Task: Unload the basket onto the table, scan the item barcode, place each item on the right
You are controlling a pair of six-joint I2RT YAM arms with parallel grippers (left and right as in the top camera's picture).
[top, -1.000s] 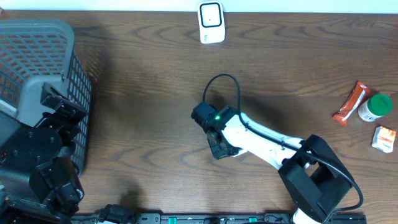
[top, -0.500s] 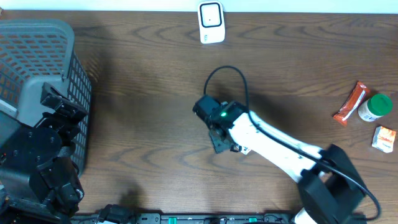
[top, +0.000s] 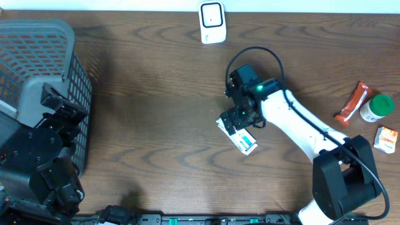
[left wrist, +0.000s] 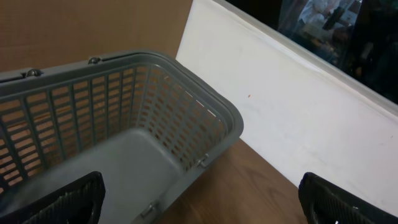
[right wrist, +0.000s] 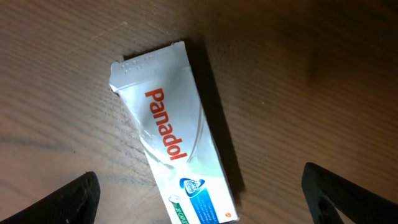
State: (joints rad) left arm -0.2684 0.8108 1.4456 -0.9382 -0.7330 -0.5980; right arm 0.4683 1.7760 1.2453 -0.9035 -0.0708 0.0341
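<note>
A white Panadol box [right wrist: 177, 158] with red lettering lies flat on the wooden table, also seen from overhead as a small white box [top: 240, 139] near the middle. My right gripper [top: 239, 119] hovers just above it, open, its two black fingertips [right wrist: 74, 200] wide apart on either side of the box without touching it. The white barcode scanner [top: 212, 22] stands at the table's far edge. My left gripper [left wrist: 202, 202] is open over the grey basket's corner, nothing between its fingers.
A grey mesh basket [top: 37, 69] stands at the left edge. At the far right lie an orange packet [top: 352, 103], a green-capped bottle [top: 377, 107] and a small orange-white box [top: 387, 139]. A white wall panel [left wrist: 298, 118] runs behind the table.
My right gripper opened above the Panadol box, which lies on the table. The right arm moved right and toward the far edge. The left arm stayed still.
</note>
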